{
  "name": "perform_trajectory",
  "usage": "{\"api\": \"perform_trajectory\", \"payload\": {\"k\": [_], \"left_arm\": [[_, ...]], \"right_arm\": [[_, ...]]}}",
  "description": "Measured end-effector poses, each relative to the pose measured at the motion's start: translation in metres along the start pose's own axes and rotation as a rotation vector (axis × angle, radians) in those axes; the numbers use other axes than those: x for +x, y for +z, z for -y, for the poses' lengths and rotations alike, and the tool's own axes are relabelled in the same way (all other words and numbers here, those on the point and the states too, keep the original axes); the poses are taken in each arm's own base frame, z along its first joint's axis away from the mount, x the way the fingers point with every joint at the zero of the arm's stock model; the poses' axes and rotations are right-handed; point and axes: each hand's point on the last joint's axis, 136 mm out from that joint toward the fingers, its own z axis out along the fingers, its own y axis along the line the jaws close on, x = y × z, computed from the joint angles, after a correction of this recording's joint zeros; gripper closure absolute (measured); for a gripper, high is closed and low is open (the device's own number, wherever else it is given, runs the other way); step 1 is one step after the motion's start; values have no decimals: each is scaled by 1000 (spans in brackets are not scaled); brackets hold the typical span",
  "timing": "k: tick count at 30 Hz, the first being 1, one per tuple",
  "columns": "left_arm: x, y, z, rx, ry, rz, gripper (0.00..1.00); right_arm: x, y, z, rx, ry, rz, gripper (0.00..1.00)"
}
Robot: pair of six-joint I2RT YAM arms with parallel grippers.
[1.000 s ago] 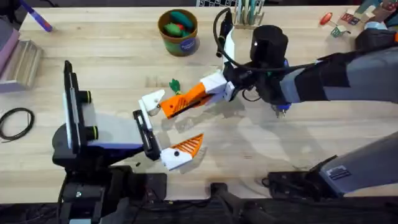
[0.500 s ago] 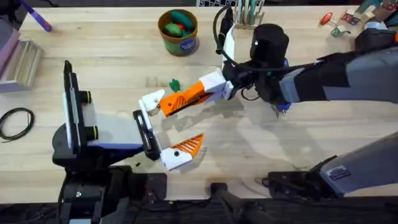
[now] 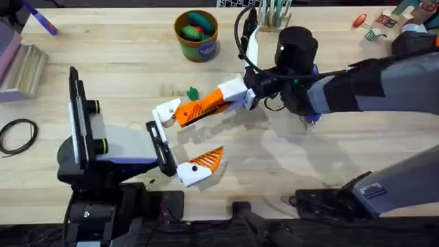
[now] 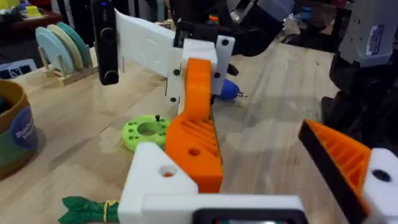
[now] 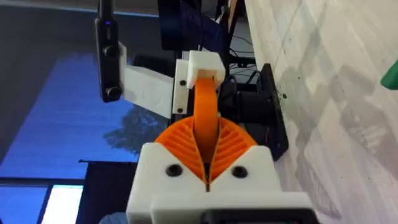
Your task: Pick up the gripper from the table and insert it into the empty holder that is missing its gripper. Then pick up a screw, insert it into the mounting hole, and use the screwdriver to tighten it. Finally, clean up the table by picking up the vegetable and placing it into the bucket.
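My right gripper [image 3: 186, 115] reaches across the middle and is shut on the small orange gripper [image 4: 194, 142]. It holds the piece against the white holder [image 3: 167, 112] on one finger of my left gripper [image 3: 185, 140]. The left gripper stands open, its other finger [image 3: 204, 165] carrying an orange ribbed pad. In the right wrist view the orange pads [image 5: 233, 144] clamp the thin orange piece [image 5: 205, 112]. The dark-green vegetable [image 3: 192, 92] lies just beyond the holder. The brown bucket [image 3: 197, 34] stands at the back. The blue screwdriver [image 4: 227, 90] lies under the right arm.
A green ring disc [image 4: 146, 132] lies next to the holder. A purple pen [image 3: 41, 20] and a black cable loop [image 3: 17, 134] sit at the left. A rack of discs [image 3: 271, 14] stands at the back, with small coloured parts [image 3: 367, 24] at the back right.
The right gripper with the orange piece has nudged very slightly against the left holder. Nothing else has moved.
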Motion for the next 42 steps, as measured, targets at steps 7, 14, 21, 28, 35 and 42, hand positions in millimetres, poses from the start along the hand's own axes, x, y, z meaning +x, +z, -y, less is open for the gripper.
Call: {"api": "perform_trajectory", "payload": {"k": [7,14,21,28,35,42], "left_arm": [[0,-1,-4,-24,-19,1,15],[0,-1,-8,-45,-20,2,14],[0,-1,-5,-26,-19,1,14],[0,0,-3,-17,-12,1,14],[0,0,-3,-18,-8,1,14],[0,0,-4,-20,-8,1,14]], "right_arm": [[-2,4,5,5,18,7,992],[-4,7,4,10,38,17,992],[-7,12,1,9,109,17,992],[-11,19,-2,8,144,5,993],[-12,19,-2,8,133,4,993],[-11,25,-2,13,143,-2,993]]}}
